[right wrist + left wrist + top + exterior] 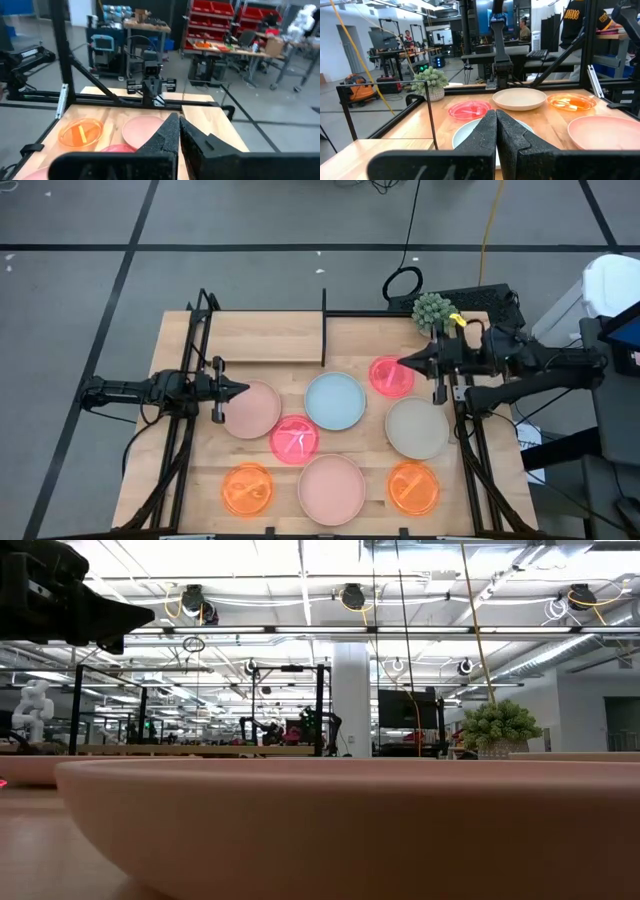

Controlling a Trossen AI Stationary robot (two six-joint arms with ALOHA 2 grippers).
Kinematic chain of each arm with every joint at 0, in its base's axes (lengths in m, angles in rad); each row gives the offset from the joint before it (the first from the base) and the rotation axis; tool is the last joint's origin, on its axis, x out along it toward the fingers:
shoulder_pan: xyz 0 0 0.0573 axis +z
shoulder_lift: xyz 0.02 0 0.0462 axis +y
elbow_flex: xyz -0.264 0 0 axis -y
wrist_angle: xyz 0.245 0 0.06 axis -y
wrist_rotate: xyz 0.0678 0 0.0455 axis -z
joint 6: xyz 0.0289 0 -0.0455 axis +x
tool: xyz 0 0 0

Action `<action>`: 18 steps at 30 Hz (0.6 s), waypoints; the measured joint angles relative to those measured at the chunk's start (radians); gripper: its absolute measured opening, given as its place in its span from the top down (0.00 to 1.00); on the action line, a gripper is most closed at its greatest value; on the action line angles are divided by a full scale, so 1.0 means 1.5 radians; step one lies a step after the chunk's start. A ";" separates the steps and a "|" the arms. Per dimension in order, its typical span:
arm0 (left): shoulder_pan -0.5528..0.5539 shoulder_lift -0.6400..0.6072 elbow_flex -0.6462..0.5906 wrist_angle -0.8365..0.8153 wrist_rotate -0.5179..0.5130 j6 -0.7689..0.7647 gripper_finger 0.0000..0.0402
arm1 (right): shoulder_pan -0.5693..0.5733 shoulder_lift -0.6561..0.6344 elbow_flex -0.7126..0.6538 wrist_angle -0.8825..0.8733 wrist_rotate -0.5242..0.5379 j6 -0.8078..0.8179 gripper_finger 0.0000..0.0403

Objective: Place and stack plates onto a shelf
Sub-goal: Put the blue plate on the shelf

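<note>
Eight plates lie flat on the wooden table: pale-pink ones (250,409) (332,488), a light-blue one (335,400), a beige one (417,428), neon pink ones (295,440) (392,376) and orange ones (247,488) (413,486). The shelf (265,336) stands at the table's far left, its plank bare. My left gripper (240,390) is shut and hovers over the left pale-pink plate's edge; it also appears high in the low view (118,616). My right gripper (404,364) is shut above the far neon pink plate.
A small potted plant (432,310) sits at the table's far right corner, beside the right arm. Black frame rails run along both table sides (180,430) (475,440). The near pale-pink plate (350,825) fills the low view. Bare wood shows between the plates and the shelf.
</note>
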 joint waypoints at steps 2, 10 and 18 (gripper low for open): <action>0.000 0.000 0.000 0.000 0.000 0.000 1.00 | 0.000 0.024 0.050 -0.043 0.002 0.011 1.00; 0.000 0.000 0.000 -0.001 0.000 -0.012 1.00 | 0.000 0.111 0.190 -0.191 0.002 0.047 1.00; 0.000 0.000 0.000 -0.018 -0.003 -0.039 1.00 | 0.000 0.155 0.236 -0.279 0.001 0.091 1.00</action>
